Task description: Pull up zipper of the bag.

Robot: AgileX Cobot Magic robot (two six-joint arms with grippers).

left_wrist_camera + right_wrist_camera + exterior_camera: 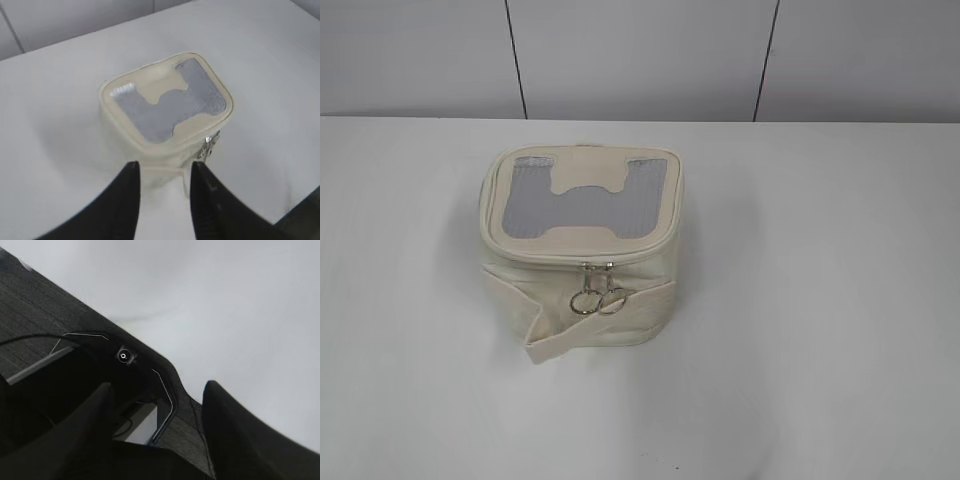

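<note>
My left gripper [164, 170] hangs with its jaws parted, holding nothing, well above and back from the small boxy cream fabric bag [582, 245] sitting upright mid-table [820, 300]. My right gripper [157, 390] is spread too, empty, over the table edge. The cream zipper's [592, 262] two silver ring-pull sliders meet on the bag's camera-facing side.

a plain white desk [840, 330] carries a single thing, the small boxy cream bag [582, 290], which sits upright near the middle with its grey mesh top panel facing up and its flat cream strap [560, 342] trailing onto the desk in front.
</note>
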